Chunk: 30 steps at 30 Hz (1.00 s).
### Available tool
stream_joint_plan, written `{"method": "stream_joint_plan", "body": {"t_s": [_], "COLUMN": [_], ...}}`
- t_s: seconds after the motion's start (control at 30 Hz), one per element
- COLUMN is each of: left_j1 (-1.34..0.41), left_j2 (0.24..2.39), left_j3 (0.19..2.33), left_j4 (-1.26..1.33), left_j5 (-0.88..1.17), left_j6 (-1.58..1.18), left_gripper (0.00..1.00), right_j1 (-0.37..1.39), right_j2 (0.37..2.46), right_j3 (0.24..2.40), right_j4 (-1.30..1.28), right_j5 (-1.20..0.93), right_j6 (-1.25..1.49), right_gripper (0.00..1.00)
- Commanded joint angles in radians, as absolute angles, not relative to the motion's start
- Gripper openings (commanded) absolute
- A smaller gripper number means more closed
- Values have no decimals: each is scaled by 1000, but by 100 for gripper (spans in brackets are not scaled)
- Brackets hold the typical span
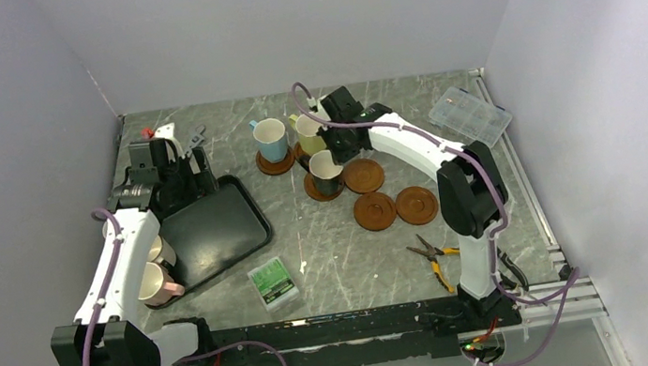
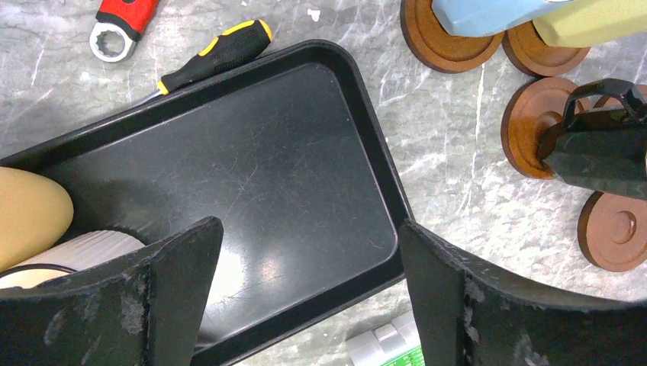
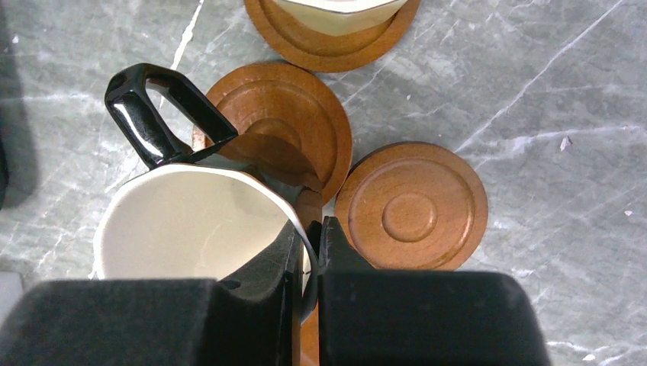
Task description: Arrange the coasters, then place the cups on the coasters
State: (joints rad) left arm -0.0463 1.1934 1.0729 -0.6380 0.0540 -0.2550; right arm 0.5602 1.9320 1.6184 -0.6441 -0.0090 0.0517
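My right gripper (image 3: 311, 244) is shut on the rim of the black cup (image 3: 191, 221), one finger inside it and one outside. The cup hangs tilted over a coaster (image 3: 282, 130); I cannot tell whether its base touches. Beside it lies a bare coaster (image 3: 412, 206). From above, the light blue cup (image 1: 270, 140) and the olive cup (image 1: 308, 133) each stand on a coaster, and three bare coasters (image 1: 375, 210) lie to the right. My left gripper (image 2: 309, 267) is open over the black tray (image 2: 229, 152). A yellow cup (image 2: 30, 213) and a white cup (image 2: 76, 252) sit at the tray's left end.
A screwdriver (image 2: 217, 53) and a red wrench (image 2: 122, 27) lie behind the tray. A green box (image 1: 274, 281) sits in front of it. Pliers (image 1: 434, 258) lie near the right arm's base, and a clear compartment box (image 1: 470, 114) is at the back right.
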Motion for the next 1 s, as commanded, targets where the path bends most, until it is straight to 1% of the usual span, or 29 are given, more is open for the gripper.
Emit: {"method": "stream_joint_plan", "body": {"t_s": [0.0,0.7,0.73,0.97], "left_j1": [-44,-34,-32,-32], "left_j2": [1180,1198,1198,1195], "left_j3": [1082,1084,1085,1077], "left_j4": [-604,-600,-599,-597], "left_j5": [50,87,90,95], "left_j6": [-233,-230,-229,-232], "left_gripper": [91,90,90,90], "right_j1": [550,541,541,542], "right_j2": [1925,2013,2015,2006], "right_j3": [1700,1768,1770,1778], "right_j4": [-552,-589,-592,-593], "right_j5": [-23,-4,-2,-11], "right_j6": [45,28,29,26], "right_gripper": [0,0,3,40]}}
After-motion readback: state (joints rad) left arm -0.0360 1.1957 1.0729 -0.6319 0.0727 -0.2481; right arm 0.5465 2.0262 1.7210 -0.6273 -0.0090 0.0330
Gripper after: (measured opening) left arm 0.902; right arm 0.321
